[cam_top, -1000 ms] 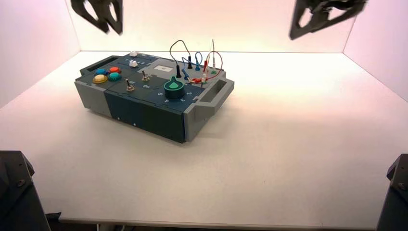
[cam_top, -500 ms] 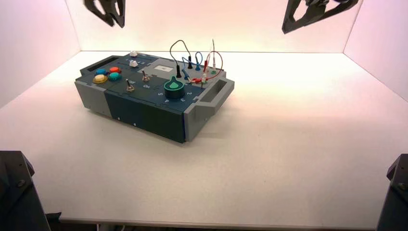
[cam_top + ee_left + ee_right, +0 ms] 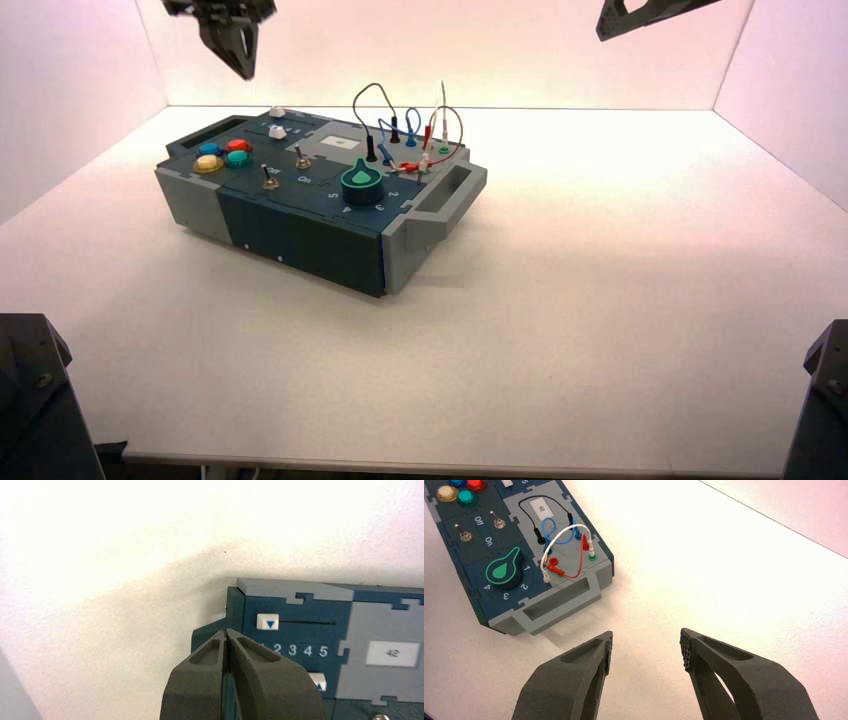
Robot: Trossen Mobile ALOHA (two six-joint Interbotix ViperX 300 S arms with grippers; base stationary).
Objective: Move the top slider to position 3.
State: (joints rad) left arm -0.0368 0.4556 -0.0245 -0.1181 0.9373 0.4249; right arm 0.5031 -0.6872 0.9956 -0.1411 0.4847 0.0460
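Observation:
The top slider [image 3: 277, 112] is a small white knob at the far left of the blue-grey box [image 3: 300, 225]. In the left wrist view the top slider [image 3: 267, 622] carries a blue triangle and sits at the track's end by the hidden 1, beside the numbers 2 to 5. My left gripper [image 3: 243, 70] hangs shut and empty above and behind the box's left end. In its wrist view the left gripper [image 3: 227, 631] is short of the slider. My right gripper [image 3: 603, 33] is high at the far right. In its wrist view the right gripper [image 3: 646, 650] is open and empty.
A second white slider knob [image 3: 278, 131] sits just in front of the top one. The box also bears coloured buttons [image 3: 224, 156], two toggle switches [image 3: 286, 169], a green dial [image 3: 361, 184], wires [image 3: 410, 125] and an end handle [image 3: 445, 203]. White walls enclose the table.
My left gripper has turned and swung a little right, with its tips pointing down toward the box. My right gripper has risen, mostly leaving the top edge of the high view.

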